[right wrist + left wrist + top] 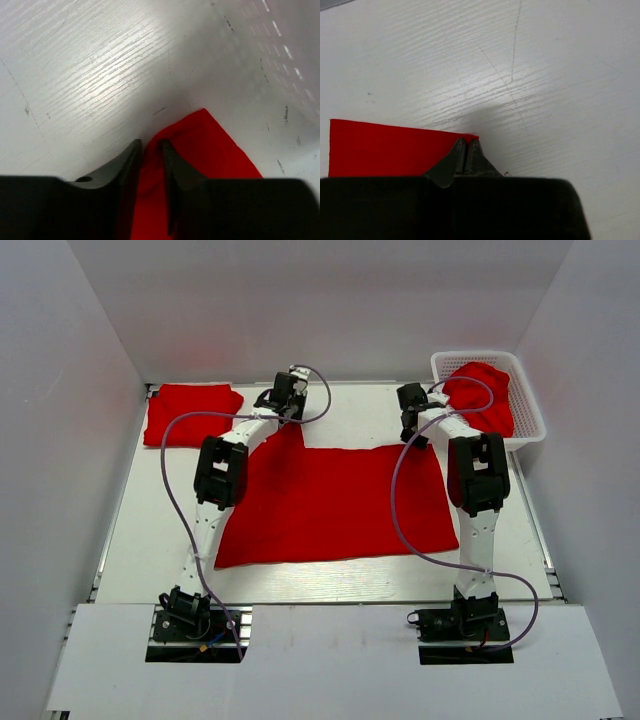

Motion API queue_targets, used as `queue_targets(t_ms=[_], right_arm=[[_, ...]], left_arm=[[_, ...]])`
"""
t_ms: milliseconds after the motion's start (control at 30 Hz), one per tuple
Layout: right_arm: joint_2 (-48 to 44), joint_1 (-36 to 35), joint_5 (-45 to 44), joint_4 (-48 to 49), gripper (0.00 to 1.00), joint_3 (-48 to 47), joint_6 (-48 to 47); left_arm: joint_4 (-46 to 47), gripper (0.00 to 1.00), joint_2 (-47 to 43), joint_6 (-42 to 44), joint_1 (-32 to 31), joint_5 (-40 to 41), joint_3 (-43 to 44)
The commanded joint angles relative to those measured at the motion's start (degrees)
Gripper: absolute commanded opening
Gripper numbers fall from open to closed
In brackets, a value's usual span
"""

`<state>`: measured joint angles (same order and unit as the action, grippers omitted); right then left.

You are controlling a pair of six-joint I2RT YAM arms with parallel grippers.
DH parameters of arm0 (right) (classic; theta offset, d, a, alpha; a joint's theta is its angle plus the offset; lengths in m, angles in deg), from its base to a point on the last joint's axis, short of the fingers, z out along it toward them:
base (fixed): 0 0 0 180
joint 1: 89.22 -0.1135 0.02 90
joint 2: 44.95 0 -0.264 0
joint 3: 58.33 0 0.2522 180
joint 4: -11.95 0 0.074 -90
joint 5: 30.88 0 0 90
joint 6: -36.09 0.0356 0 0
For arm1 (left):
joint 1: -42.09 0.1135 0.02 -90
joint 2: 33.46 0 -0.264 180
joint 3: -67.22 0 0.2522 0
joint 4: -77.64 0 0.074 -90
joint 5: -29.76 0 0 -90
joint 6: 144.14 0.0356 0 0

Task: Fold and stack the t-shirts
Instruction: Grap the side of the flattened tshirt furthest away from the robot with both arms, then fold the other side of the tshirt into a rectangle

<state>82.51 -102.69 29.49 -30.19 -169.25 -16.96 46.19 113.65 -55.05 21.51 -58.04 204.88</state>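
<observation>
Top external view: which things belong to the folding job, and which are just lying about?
Job: spread shirt, centre; folded shirt, far left; crumpled shirt, far right.
Lying about: white mesh basket holding the crumpled one.

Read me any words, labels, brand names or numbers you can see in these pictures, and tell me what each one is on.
No text can be read in any view.
The spread t-shirt, folded t-shirt, t-shirt in the basket, white basket and table all look plain, with no print, tag or sign showing.
</observation>
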Motion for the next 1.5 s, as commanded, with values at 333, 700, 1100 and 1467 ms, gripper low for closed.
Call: queue_targets(t_ms=[333,700,1100,1467], right_arm=[[-7.0,0.1,-0.3,1.5,0.00,5.7,-2.1],[-18.4,-1.0,-0.2,8.5,0.00,17.9,-6.2],[-23.7,-1.7,0.3,8.6,0.00,22.5,-8.7],[-26.6,-1.7,0.1,6.8,0.00,23.2,-10.1]], left_arm=[[2.7,0.00,-18.6,-2.1,0.1,2.7,-18.1],[8.5,0.00,-35.2,-6.9,-0.4,6.5,-38.7],[4.4,0.00,-50.4,-15.9,-1.0,7.2,-54.6],[-9.1,0.00,-56.8,-17.5,-3.6,14.1,-55.2]])
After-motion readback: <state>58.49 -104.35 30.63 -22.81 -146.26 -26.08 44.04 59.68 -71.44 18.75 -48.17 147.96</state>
